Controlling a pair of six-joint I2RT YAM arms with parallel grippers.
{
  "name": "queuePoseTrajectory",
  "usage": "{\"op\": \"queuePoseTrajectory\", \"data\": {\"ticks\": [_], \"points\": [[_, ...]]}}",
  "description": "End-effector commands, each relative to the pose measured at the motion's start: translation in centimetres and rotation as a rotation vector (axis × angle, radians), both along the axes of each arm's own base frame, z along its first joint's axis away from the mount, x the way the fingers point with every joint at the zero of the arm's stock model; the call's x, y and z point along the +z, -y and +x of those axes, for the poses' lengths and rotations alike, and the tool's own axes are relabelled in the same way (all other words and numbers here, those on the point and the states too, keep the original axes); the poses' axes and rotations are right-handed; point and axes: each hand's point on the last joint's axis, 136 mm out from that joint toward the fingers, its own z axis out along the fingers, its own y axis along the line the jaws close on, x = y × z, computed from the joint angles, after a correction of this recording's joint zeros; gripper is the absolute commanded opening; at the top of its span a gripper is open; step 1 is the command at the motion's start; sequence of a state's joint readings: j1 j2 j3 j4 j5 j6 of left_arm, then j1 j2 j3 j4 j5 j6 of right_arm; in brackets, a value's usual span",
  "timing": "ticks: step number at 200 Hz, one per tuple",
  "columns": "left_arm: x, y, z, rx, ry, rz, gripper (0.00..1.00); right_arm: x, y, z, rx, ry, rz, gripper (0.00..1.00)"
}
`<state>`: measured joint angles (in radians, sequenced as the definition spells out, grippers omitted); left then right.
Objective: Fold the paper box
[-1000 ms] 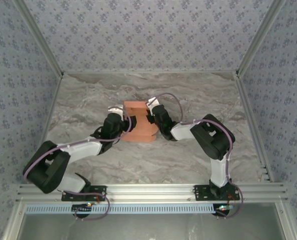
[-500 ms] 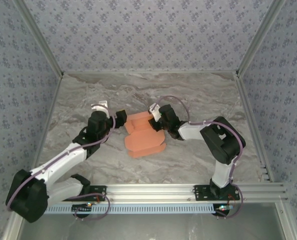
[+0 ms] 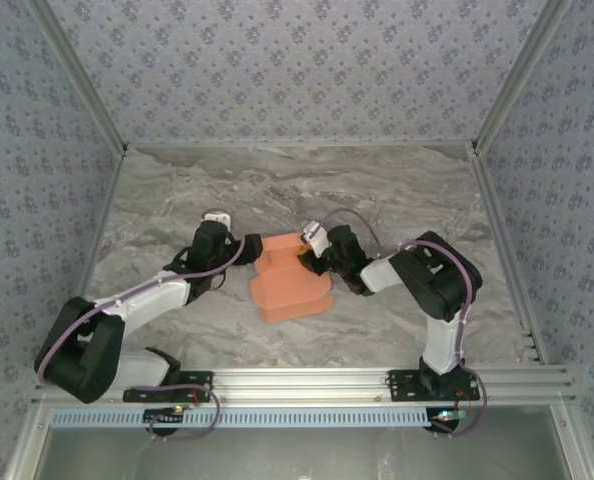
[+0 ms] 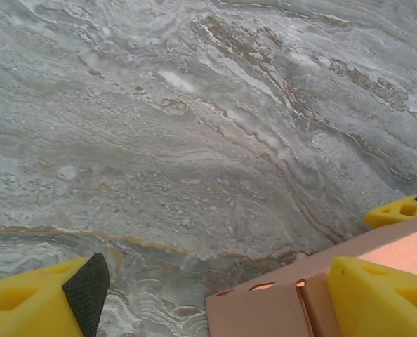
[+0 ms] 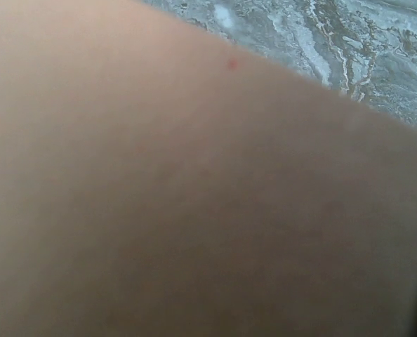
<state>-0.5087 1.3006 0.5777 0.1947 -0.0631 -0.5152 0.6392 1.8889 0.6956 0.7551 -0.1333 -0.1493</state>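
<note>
Salmon-orange card: the paper box point(image 3: 289, 280) lies partly folded, with walls standing up at its far part, near the middle of the grey marbled worktop point(image 3: 177, 200), between the two arms.

Overhead view. The box's long axis runs from far to near, with the near end leaning slightly toward the right arm's side. The far end is the narrower one. The near end is broader, with a rounded edge. Layers overlap along the outline, and how far the folding has gone cannot be told. The left gripper point(image 3: 251, 246) sits at the far-left edge of the box. The right gripper point(image 3: 305, 256) sits at its far-right edge, over the card.

Left wrist view. This adds detail that the overhead view lacks. The left jaws stand wide apart and grip nothing. One yellow finger point(image 4: 40, 309), black-padded, hangs over bare worktop. The other finger point(image 4: 380, 295) is over the card, and contact cannot be determined. A corner of the box point(image 4: 265, 312) lies between them, with a crease line and small cut notches near its edge. A small yellow tip point(image 4: 401, 209) shows past the card's far edge, and its owner cannot be told.

Right wrist view. Blurred salmon card point(image 5: 159, 196) sits very close to the lens, with a strip of worktop at the upper right. Whether the right jaws are apart or closed on the card cannot be told.
</note>
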Motion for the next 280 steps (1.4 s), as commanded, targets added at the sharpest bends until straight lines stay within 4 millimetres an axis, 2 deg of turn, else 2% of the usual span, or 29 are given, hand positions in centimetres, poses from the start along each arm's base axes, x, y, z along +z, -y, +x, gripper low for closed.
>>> {"op": "queuePoseTrajectory", "data": {"ticks": [1,17,61,69,102,124,159,191,219,237,280], "points": [[-1.2,0.7,-0.8,-0.029,-0.035,0.0,0.82,-0.1,0.8,0.0,-0.034,0.033,-0.004,0.47],[-1.4,0.8,-0.9,-0.026,-0.042,0.014,0.81,0.7,1.1,-0.1,-0.048,0.053,0.014,0.53],[-1.9,1.1,-1.0,-0.016,-0.058,0.043,0.79,2.8,1.4,-0.7,-0.045,0.097,0.063,0.58],[-1.9,1.1,-1.0,-0.013,-0.061,0.041,0.79,3.3,1.4,-0.8,-0.046,0.112,0.075,0.63],[-1.9,0.8,-1.1,0.008,-0.067,0.042,0.78,4.7,2.1,-0.8,-0.073,0.152,0.09,0.63],[-1.9,0.7,-1.2,0.019,-0.071,0.043,0.78,5.0,2.7,-0.7,-0.116,0.167,0.092,0.61],[-2.1,0.7,-1.3,0.03,-0.081,0.051,0.78,4.9,2.7,-1.3,-0.115,0.195,0.091,0.5],[-2.2,0.6,-1.4,0.042,-0.085,0.067,0.77,5.1,2.1,-2.4,-0.073,0.216,0.092,0.49],[-2.3,0.6,-1.5,0.049,-0.088,0.069,0.76,5.5,1.6,-3.2,-0.026,0.224,0.101,0.54],[-2.5,0.5,-1.6,0.057,-0.091,0.076,0.75,5.4,1.5,-4.1,0.033,0.226,0.082,0.64],[-2.5,0.2,-1.6,0.063,-0.089,0.088,0.74,5.1,3.2,-5.6,0.14,0.172,0.085,0.67]]}}
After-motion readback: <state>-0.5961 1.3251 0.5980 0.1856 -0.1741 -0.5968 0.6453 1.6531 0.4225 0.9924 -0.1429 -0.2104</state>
